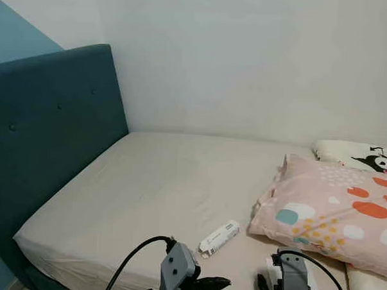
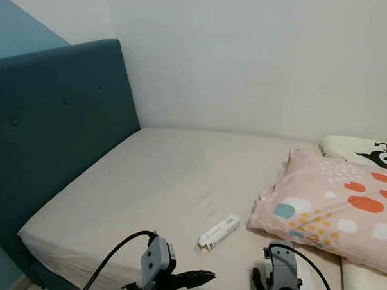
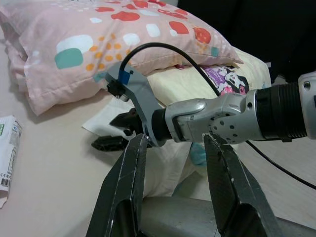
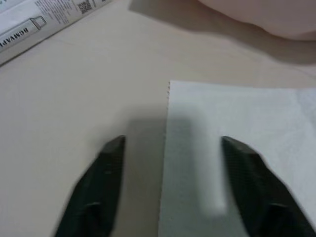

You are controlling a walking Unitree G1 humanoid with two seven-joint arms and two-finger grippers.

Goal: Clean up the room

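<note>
Both pincers hover low over the near edge of a bed (image 1: 153,188) with a beige sheet and a teal headboard (image 1: 46,132).

The right pincer (image 4: 170,148) hangs released just above a white tissue (image 4: 237,148) — one finger over the sheet, the other over the paper. The left pincer (image 3: 173,158) is also spread, grasping nothing. A small white carton (image 1: 219,238) lies on the sheet between them and a pink spotted pillow (image 1: 332,212) — near the pillow, not touching it.
</note>
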